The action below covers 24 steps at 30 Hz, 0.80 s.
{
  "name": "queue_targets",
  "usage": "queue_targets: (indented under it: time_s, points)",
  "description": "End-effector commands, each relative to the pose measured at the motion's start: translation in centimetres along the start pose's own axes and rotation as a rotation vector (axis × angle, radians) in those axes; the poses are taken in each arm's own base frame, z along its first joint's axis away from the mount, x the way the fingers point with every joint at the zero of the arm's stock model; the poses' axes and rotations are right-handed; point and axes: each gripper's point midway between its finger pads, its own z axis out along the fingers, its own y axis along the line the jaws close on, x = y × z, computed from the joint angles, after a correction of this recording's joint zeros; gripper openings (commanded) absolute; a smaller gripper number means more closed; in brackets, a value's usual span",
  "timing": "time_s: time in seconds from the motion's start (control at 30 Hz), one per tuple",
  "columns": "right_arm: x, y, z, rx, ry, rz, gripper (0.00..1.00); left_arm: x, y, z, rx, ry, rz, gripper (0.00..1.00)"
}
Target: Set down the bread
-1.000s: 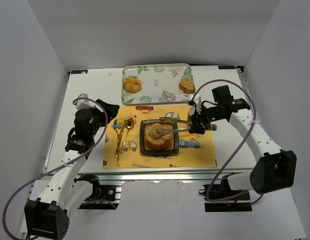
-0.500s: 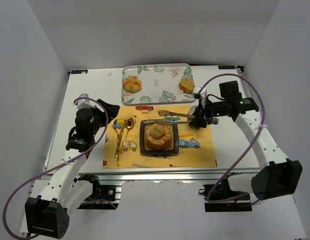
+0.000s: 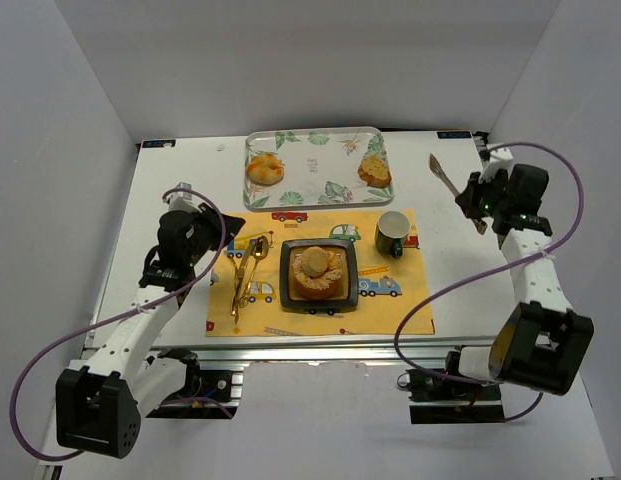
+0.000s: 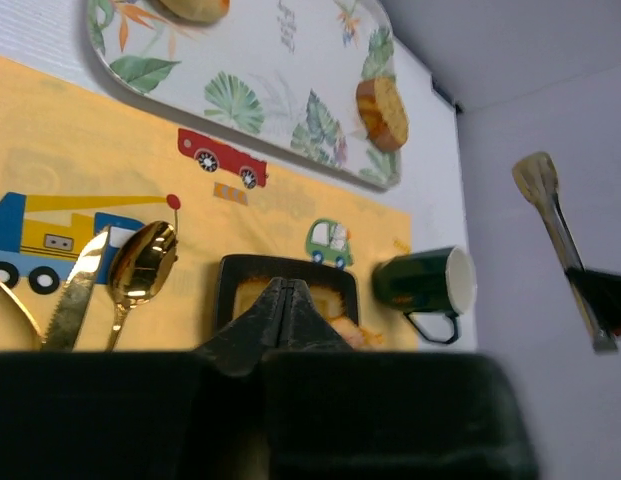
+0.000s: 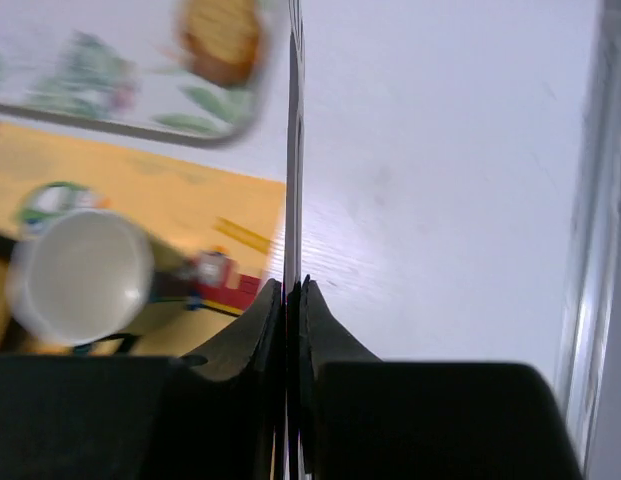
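Note:
A round bread (image 3: 317,268) with a smaller piece on top sits on the dark square plate (image 3: 288,284) in the middle of the yellow mat. Two more breads (image 3: 265,168) (image 3: 374,172) lie on the leaf-print tray (image 3: 315,160). My right gripper (image 3: 473,199) is over the table's right side, shut on metal tongs (image 3: 446,173) that point up and left with nothing in them. In the right wrist view the tongs (image 5: 293,150) run as a thin strip between the shut jaws (image 5: 293,287). My left gripper (image 4: 287,290) is shut and empty, left of the plate (image 4: 233,270).
A dark green mug (image 3: 392,234) stands on the mat right of the plate. A gold spoon (image 4: 140,265) and gold knife (image 4: 78,300) lie on the mat's left part. White walls enclose the table on three sides.
The right arm pulled the tongs off the plate and swung up to the far right, squeezing them shut; the bread stayed on the plate. The left gripper closed.

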Motion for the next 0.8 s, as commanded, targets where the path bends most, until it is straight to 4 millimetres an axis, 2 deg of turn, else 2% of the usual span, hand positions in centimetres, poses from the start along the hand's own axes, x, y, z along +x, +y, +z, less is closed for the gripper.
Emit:
queue_targets:
  time_s: [0.0, 0.03, 0.07, 0.1, 0.17, 0.23, 0.27, 0.33, 0.37, 0.43, 0.47, 0.57, 0.6, 0.7, 0.73, 0.77]
  points:
    - [3.9, -7.1, 1.8, 0.343, 0.006, 0.125, 0.0, -0.1, -2.0, 0.0, 0.081, 0.038, 0.029, 0.25]
    - [5.5, -8.6, 1.9, 0.423, 0.033, 0.134, 0.0, 0.5, -1.6, 0.3, 0.066, 0.065, 0.026, 0.35]
    - [8.8, -9.2, 2.9, 0.438, 0.107, 0.152, 0.0, 0.7, -1.6, 0.3, 0.067, 0.077, 0.032, 0.44]
    - [10.1, -9.9, 3.2, 0.46, 0.128, 0.157, 0.0, 1.1, -1.6, 0.4, 0.072, 0.093, 0.036, 0.54]
    - [13.1, -10.2, 4.2, 0.445, 0.2, 0.177, 0.0, 1.5, -1.6, 0.5, 0.069, 0.115, 0.053, 0.59]
    - [14.5, -10.2, 4.5, 0.434, 0.216, 0.185, 0.0, 2.1, -1.3, 0.4, 0.051, 0.139, 0.059, 0.62]
    - [15.6, -9.8, 4.8, 0.405, 0.249, 0.18, 0.06, 2.2, -1.2, 0.4, 0.046, 0.142, 0.064, 0.63]
    - [16.3, -9.4, 4.8, 0.38, 0.276, 0.171, 0.18, 2.3, -1.0, 0.4, 0.039, 0.138, 0.063, 0.63]
    - [16.6, -9.2, 4.8, 0.366, 0.29, 0.162, 0.34, 2.4, -1.0, 0.3, 0.041, 0.138, 0.058, 0.64]
    - [17.0, -9.0, 4.3, 0.352, 0.312, 0.139, 0.56, 2.4, -0.8, 0.4, 0.036, 0.132, 0.052, 0.64]
    - [16.2, -8.9, 4.0, 0.346, 0.298, 0.118, 0.72, 2.5, -0.8, 0.5, 0.036, 0.134, 0.047, 0.64]
    - [14.3, -9.1, 2.9, 0.361, 0.278, 0.056, 0.89, 2.7, -0.8, 0.5, 0.04, 0.14, 0.05, 0.67]
    - [14.0, -9.2, 2.4, 0.381, 0.297, 0.05, 0.89, 2.6, -1.0, 0.5, 0.049, 0.134, 0.053, 0.69]
    - [10.2, -8.9, 2.1, 0.386, 0.242, -0.042, 0.89, 2.7, -1.0, 0.5, 0.055, 0.138, 0.056, 0.7]
    - [8.2, -8.9, 2.0, 0.395, 0.2, -0.078, 0.89, 2.8, -1.1, 0.6, 0.057, 0.141, 0.058, 0.7]
    - [6.8, -8.1, 2.4, 0.376, 0.177, -0.127, 0.89, 2.7, -1.0, 0.6, 0.057, 0.141, 0.063, 0.7]
